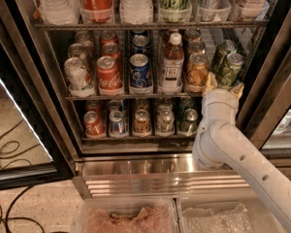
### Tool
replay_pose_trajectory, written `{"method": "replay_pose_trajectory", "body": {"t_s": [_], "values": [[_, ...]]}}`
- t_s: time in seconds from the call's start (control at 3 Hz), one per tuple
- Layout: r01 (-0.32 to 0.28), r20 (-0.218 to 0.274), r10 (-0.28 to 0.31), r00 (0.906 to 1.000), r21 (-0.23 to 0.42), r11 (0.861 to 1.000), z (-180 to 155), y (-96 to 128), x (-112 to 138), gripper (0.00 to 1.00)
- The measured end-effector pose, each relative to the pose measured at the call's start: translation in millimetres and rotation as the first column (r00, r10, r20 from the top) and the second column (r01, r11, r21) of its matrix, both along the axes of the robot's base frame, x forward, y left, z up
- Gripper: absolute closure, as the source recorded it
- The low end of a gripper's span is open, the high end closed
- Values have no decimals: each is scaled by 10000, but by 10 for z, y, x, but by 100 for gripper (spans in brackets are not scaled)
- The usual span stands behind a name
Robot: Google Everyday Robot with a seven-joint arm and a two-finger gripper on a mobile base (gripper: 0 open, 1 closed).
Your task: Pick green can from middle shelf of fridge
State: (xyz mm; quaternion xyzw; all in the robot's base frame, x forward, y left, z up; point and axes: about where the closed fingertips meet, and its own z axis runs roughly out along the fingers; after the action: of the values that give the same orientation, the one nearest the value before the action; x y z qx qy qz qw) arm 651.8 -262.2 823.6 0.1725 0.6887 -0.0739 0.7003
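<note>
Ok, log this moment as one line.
stage: at target | gripper: at base of front dark olive-green drink can | place: right end of thin dark wire middle shelf | can: on shelf
</note>
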Motion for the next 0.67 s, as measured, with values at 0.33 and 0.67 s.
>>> {"method": "replay_pose_trajectory", "body": {"t_s": [0.33,0.67], "values": [[0,0,0,10000,0,10000,0,0,0,41],[0,0,0,10000,0,10000,0,0,0,61]]}}
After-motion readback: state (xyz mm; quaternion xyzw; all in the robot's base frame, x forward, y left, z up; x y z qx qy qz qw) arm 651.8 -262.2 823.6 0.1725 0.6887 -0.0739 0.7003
